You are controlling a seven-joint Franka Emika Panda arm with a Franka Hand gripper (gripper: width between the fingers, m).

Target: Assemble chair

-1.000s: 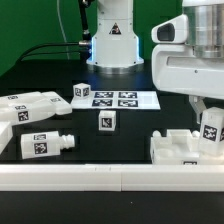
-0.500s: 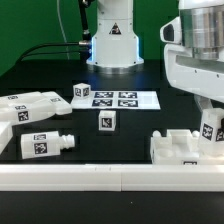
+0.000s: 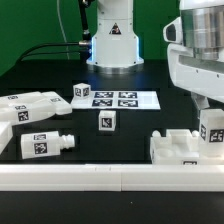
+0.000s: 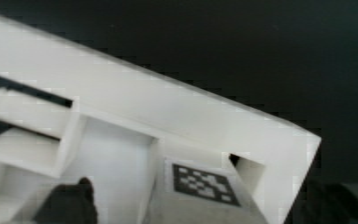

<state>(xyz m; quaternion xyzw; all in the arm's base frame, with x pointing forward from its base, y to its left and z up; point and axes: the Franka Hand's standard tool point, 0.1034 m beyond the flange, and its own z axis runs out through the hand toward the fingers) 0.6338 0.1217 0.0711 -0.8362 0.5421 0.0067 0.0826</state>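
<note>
Step in hand: seating upright tagged leg (image 3: 212,132) into chair base (image 3: 172,150), at exterior view's right, just beside border rail (image 3: 90,177). Gripper (image 3: 207,110) at leg top; fingers opening, letting go of leg. Next, likely: turn back, then close on same leg again to twist it further.

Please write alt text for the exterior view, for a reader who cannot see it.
At the exterior view's right, a white robot arm hangs over an upright tagged chair piece at a white slab assembly. A pegged leg, two small cubes and the marker board lie on the black table.
</note>
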